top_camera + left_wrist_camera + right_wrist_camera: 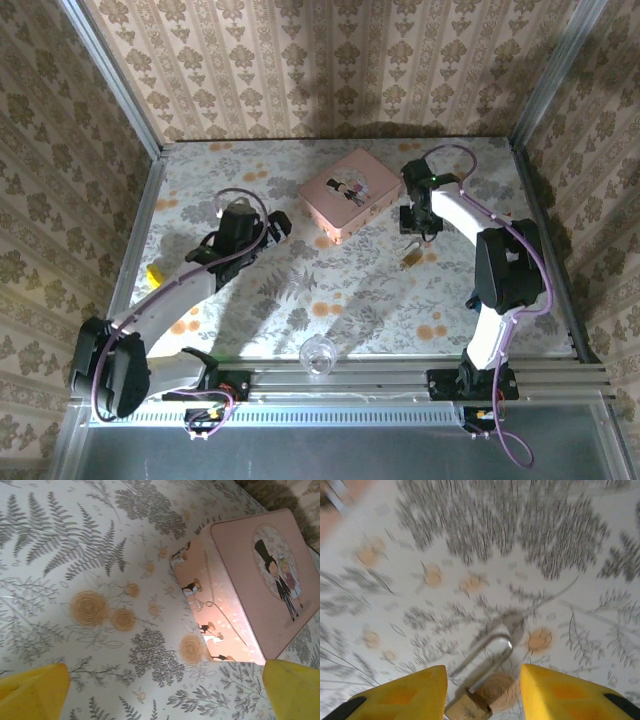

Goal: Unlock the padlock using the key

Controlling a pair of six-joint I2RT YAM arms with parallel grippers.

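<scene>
The fern-and-flower-printed bench (pixel 300 295) carries a pink rectangular box (pixel 350 193) toward the far side, a small brass-gold padlock (pixel 411 258) with a silvery shackle near the box's right corner, a small yellow block (pixel 154 275) by the left edge, and a clear round glass (pixel 319 355) at the near edge.

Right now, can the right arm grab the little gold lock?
Probably yes. The padlock lies on the table a little nearer the front than the right gripper, below its parted jaws, with nothing in the way.
</scene>
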